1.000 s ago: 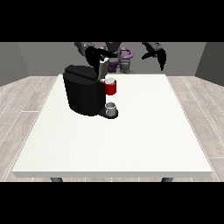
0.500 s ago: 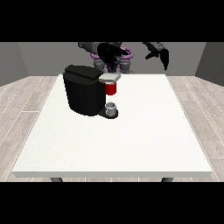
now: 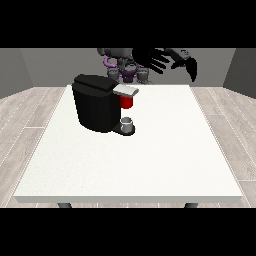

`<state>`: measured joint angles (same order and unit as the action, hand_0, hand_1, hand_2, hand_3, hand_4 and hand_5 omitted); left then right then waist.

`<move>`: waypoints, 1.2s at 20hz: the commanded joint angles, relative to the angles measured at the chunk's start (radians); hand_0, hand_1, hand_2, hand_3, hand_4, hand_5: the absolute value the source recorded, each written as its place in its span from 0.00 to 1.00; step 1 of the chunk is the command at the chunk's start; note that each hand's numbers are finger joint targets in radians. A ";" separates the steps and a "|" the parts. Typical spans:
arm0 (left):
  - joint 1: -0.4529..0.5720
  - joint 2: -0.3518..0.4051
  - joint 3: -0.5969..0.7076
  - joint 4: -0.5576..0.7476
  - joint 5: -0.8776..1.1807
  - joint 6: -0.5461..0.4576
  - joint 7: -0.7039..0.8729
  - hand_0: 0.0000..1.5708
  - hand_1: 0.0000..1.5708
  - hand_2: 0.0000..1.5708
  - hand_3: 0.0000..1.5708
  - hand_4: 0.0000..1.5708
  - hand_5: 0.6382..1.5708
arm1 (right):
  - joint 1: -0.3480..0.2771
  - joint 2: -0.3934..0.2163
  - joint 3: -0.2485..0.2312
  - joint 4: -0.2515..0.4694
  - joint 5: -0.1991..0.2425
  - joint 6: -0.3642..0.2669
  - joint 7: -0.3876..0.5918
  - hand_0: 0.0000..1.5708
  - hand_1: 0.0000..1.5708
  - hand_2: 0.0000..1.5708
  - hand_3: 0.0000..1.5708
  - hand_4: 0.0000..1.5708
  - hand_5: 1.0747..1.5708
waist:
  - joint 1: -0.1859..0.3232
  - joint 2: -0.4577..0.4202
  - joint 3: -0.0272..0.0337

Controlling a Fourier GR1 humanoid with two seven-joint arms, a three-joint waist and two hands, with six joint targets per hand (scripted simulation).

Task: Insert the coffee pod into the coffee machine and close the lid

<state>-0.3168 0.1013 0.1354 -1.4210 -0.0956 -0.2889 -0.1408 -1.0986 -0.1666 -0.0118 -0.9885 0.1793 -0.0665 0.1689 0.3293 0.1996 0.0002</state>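
white table (image 3: 150, 165) fills the view, resting on a wood-plank floor (image 3: 25, 115)

left part of table: black coffee machine (image 3: 95, 102), upright, set toward the far left of the tabletop. its grey lid (image 3: 126, 90) juts out to the right from the machine's top, lying about flat. directly below the lid, a red thing at the machine (image 3: 127, 102). lower, on the machine's base, a small grey thing (image 3: 127, 123); cannot tell whether it is the coffee pod, so the pod's place is not logged

far edge, centre: robot torso (image 3: 122, 67), grey and purple, behind the table

right of centre, far: the hand at the view's left (image 3: 152, 59), raised above the far edge of the table, fingers spread and straight, nothing in it. it lies up and to the right of the lid, apart from the machine

further right: the hand at the view's right (image 3: 187, 62), also raised, near the first hand, well apart from the machine. fingers point downward, fairly straight as far as visible, nothing held

both hands are well above and beyond the grey thing on the base
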 commanded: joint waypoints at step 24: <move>-0.107 0.036 -0.034 -0.077 0.075 -0.086 0.057 0.00 0.00 0.00 0.00 0.21 1.00 | -0.297 -0.032 -0.112 0.263 0.020 -0.023 -0.093 0.00 0.00 0.00 0.00 0.00 1.00 | 0.133 0.131 -0.0005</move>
<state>-0.4046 0.1189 0.1037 -1.4761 -0.0390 -0.3451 -0.1087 -1.3625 -0.1812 -0.0978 -0.7523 0.2061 -0.0799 0.0898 0.4408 0.3224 -0.0003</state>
